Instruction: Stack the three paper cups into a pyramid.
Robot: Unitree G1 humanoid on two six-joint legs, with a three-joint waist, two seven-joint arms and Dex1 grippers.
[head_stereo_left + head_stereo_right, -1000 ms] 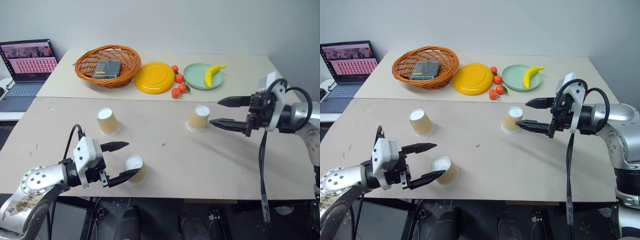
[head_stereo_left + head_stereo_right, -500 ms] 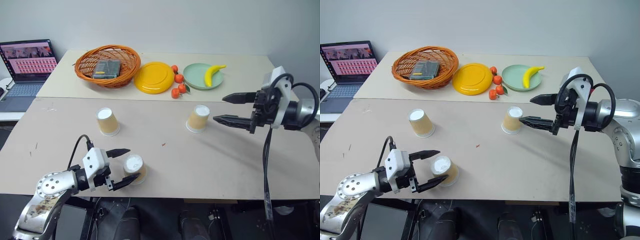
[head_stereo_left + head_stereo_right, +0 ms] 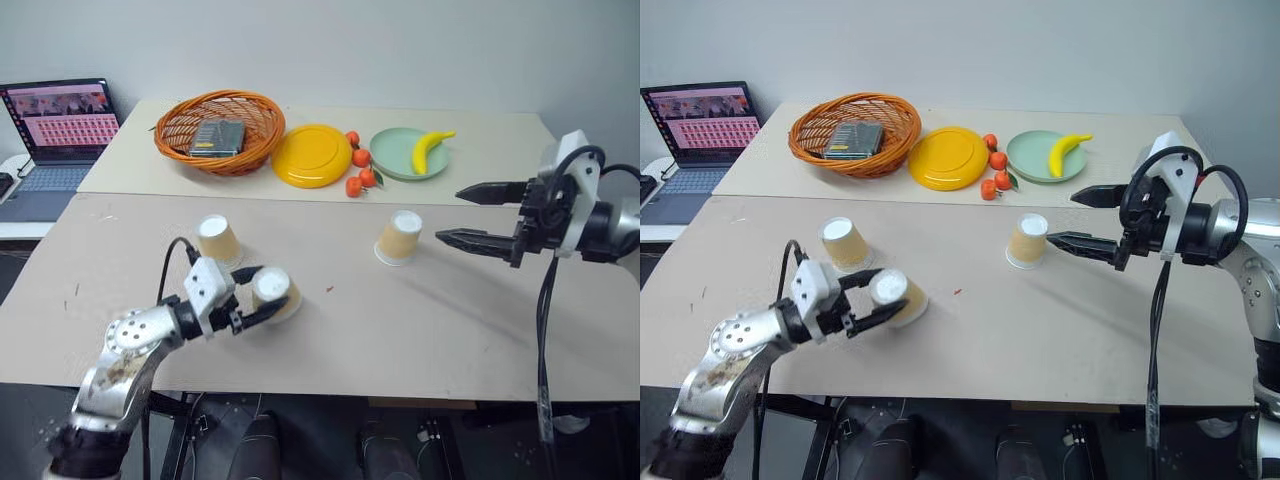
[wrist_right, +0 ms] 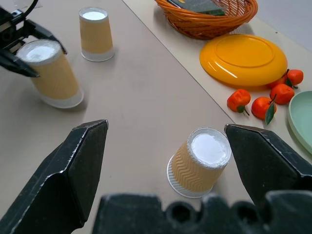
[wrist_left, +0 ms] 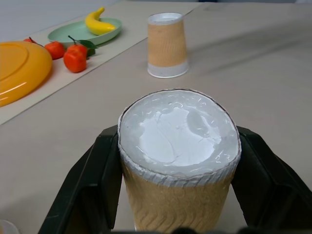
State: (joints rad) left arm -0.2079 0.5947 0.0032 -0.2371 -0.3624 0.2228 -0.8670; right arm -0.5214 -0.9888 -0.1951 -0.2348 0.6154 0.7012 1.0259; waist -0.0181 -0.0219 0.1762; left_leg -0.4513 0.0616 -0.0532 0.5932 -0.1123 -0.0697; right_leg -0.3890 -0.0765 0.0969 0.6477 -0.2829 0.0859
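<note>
The left gripper [image 3: 862,302] is clamped on a cup [image 3: 899,296], one black finger on each side just under its white base; the cup tilts with its base toward the robot. At its 10 o'clock, close by, a second cup [image 3: 841,243] stands upside down on the table [image 3: 1040,330]. The right gripper [image 3: 1080,218] hangs with its fingers wide apart, holding nothing, just beside the third cup [image 3: 1025,240], which stands inverted at the gripper's 9 o'clock. Beyond, at 12 o'clock, sit a basket [image 3: 855,133], a yellow plate [image 3: 948,157], tangerines [image 3: 995,170] and a banana [image 3: 1065,152] on a green plate [image 3: 1032,160]. A laptop [image 3: 695,135] stands at far 10 o'clock.
</note>
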